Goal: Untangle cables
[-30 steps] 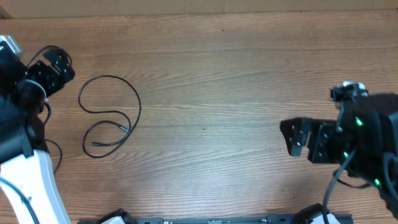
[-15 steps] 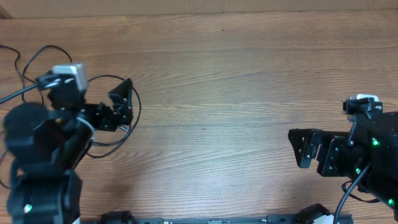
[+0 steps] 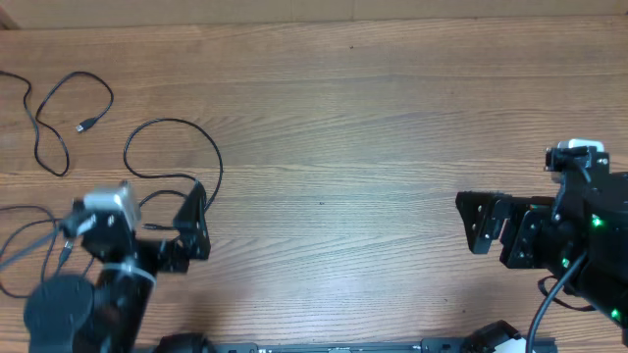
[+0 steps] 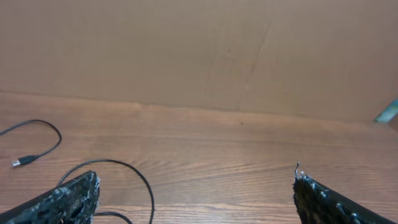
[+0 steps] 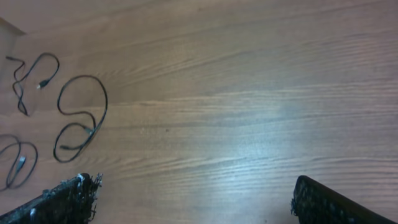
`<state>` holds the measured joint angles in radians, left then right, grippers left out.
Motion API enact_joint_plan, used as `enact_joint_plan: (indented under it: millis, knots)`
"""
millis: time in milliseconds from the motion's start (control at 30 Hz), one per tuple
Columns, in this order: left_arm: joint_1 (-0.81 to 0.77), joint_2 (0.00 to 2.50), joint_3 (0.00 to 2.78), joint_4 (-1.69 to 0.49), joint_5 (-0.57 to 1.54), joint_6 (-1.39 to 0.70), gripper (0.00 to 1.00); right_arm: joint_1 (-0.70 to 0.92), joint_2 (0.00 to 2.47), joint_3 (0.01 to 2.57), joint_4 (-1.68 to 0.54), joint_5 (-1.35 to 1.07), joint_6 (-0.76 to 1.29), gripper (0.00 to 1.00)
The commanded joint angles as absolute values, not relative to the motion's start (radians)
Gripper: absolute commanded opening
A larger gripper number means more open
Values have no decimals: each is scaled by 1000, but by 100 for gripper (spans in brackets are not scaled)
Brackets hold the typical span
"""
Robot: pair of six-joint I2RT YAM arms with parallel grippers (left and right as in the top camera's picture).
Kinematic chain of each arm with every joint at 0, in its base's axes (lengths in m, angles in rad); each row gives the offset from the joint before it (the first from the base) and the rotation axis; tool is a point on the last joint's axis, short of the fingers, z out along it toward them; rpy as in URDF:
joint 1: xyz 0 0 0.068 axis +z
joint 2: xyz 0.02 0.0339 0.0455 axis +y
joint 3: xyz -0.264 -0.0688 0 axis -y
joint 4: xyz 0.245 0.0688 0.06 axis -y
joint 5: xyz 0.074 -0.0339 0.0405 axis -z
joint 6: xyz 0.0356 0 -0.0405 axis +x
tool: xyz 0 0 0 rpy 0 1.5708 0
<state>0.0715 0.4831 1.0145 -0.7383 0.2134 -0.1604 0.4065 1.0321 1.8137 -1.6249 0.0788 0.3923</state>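
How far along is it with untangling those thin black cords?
Mostly done: three thin black cords lie apart: the plug-tipped cord, looped cord, edge cord. Nothing in hand: left gripper and right gripper are open, empty. Perhaps straightening the looped one remains.

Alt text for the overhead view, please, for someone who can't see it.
Three thin black cables lie apart on the left of a wooden table, one loop partly hidden by the left gripper. The right gripper is at the far right over bare wood; both have jaws open, holding nothing.
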Motion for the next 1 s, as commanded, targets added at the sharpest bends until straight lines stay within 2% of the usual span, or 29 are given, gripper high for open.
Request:
enact_joint_plan:
  millis: [0, 433, 967]
  knots:
    - [65, 424, 975, -765, 160, -153, 100, 404, 1029, 1819, -1601, 115, 400, 100]
    - [65, 424, 973, -1015, 147, -154, 100, 404, 1029, 1819, -1610, 112, 399, 100]
    - [65, 424, 973, -1026, 146, -153, 99, 404, 1029, 1819, -1610, 112, 400, 100]
